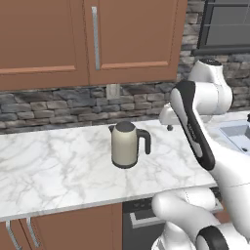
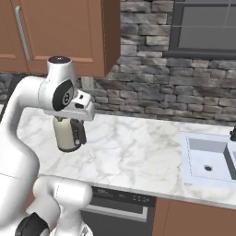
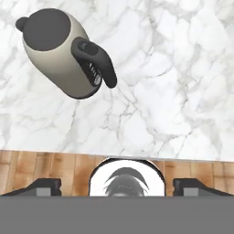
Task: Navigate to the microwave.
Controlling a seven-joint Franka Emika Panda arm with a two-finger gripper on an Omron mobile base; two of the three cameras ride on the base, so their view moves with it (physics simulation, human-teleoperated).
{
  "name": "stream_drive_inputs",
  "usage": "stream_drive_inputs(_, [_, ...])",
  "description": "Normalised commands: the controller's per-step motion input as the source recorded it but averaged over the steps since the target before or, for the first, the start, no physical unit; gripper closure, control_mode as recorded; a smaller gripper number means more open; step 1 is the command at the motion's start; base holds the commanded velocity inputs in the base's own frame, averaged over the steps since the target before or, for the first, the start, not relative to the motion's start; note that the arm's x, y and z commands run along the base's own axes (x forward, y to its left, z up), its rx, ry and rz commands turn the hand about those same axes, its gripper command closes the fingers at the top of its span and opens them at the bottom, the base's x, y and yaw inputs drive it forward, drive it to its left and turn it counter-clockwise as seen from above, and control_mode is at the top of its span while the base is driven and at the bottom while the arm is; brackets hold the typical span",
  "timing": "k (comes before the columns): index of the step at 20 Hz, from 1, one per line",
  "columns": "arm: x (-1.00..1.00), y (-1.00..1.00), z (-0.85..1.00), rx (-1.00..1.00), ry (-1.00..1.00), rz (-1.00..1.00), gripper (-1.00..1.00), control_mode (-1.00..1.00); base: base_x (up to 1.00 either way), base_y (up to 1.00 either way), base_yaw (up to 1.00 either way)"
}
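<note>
the robot faces a white marble counter (image 1: 49, 166) where a cream electric kettle (image 1: 125, 145) with a dark lid and black handle stands upright, brown wooden cabinets (image 1: 73, 39) hanging above it against a grey stone wall (image 2: 152, 92). the gripper (image 3: 117, 187) hangs above the counter's front edge, near the kettle but apart from it, its 2 dark fingertips (image 3: 43, 186) set wide apart with nothing between them (the hand view looks straight down on the kettle's lid). a white sink (image 2: 207, 161) is sunk into the counter to the right below a dark-framed window (image 2: 203, 27), a dark appliance panel (image 2: 124, 200) sits under the counter edge, and i cannot tell where the microwave is.
</note>
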Motion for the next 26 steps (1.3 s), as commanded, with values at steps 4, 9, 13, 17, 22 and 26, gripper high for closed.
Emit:
stream_drive_inputs(4, [-0.84, -0.07, -0.29, -0.02, -0.17, 0.0, -1.0, -1.0, 0.0, 0.0, 0.0])
stream_drive_inputs(9, [-0.54, -0.39, -0.14, 0.0, -0.14, 0.0, -1.0, -1.0, 0.0, 0.0, 0.0])
stream_drive_inputs(13, [0.0, 0.0, 0.0, 0.0, 0.0, 0.0, -1.0, 1.0, -0.85, -0.95, 0.0])
stream_drive_inputs(17, [0.0, 0.0, 0.0, 0.0, 0.0, 0.0, -1.0, 1.0, -0.87, -1.0, -0.17])
stream_drive_inputs(22, [0.0, 0.0, 0.0, 0.0, 0.0, 0.0, -1.0, 1.0, -0.08, -0.89, -0.69])
stream_drive_inputs(26, [0.0, 0.0, 0.0, 0.0, 0.0, 0.0, -1.0, 1.0, 0.0, -0.05, -1.0])
